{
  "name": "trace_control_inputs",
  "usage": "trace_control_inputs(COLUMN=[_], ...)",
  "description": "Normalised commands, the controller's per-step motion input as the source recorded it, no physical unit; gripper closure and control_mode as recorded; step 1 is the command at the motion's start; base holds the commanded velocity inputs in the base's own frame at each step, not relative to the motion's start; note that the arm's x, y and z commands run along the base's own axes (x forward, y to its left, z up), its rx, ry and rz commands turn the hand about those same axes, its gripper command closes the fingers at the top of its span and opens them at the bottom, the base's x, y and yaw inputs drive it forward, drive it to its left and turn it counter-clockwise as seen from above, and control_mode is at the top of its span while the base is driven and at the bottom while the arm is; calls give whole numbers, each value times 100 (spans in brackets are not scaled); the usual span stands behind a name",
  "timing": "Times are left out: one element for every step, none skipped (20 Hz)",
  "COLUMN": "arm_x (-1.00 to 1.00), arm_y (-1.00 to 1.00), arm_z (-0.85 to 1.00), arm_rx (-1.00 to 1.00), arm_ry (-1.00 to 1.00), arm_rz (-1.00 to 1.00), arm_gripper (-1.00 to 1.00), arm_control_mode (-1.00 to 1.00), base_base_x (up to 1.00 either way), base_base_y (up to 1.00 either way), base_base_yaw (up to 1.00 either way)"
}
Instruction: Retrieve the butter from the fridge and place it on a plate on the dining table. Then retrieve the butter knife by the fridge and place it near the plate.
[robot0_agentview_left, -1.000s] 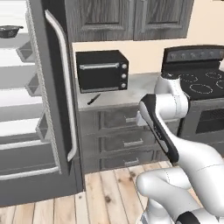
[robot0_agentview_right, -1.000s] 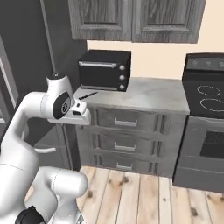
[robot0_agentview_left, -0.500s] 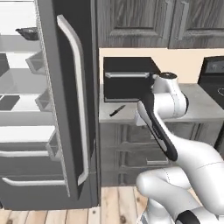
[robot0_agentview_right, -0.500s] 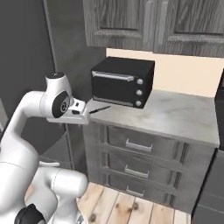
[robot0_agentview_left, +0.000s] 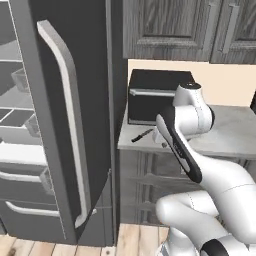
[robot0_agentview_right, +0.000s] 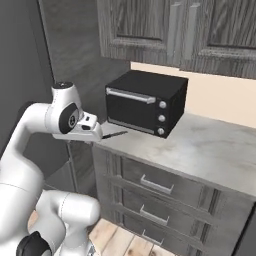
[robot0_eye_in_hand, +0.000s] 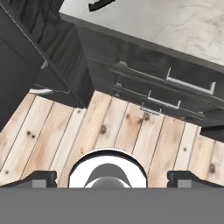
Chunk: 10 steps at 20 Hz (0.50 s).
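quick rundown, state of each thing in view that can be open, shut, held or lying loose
fridge: right door open, shelves showing
butter knife: lying loose on the worktop, not held
toaster oven: door shut
drawers: shut
upper cabinets: shut
tool: open, holding nothing, pointing at the floor

The left base view looks forward from behind the arm, close to the fridge (robot0_agentview_left: 75, 125), whose door edge fills its left half. The right base view faces the same worktop (robot0_agentview_right: 200, 150) from the other side. Both share the black toaster oven (robot0_agentview_left: 155, 95) and the butter knife (robot0_agentview_left: 142, 135) before it. The hand view looks steeply down past the worktop edge at drawer fronts (robot0_eye_in_hand: 166, 94) and plank floor (robot0_eye_in_hand: 131, 135).
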Motion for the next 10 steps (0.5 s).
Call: trace_control_inputs(arm_x=[0, 0, 0, 0, 0, 0, 0, 0, 0, 0], arm_y=[0, 0, 0, 0, 0, 0, 0, 0, 0, 0], arm_z=[0, 0, 0, 0, 0, 0, 0, 0, 0, 0], arm_rx=[0, 0, 0, 0, 0, 0, 0, 0, 0, 0], arm_ry=[0, 0, 0, 0, 0, 0, 0, 0, 0, 0], arm_rz=[0, 0, 0, 0, 0, 0, 0, 0, 0, 0], arm_gripper=[-100, -100, -100, -100, -100, -100, -100, -100, -100, -100], arm_control_mode=[100, 100, 100, 100, 100, 100, 100, 100, 100, 100], base_base_x=[19, 17, 13, 9, 9, 5, 4, 11, 21, 28], base_base_y=[-69, -72, -71, -76, -71, -68, -57, -31, 0, 0], base_base_yaw=[22, 21, 18, 16, 15, 12, 8, 0, 0, 0])
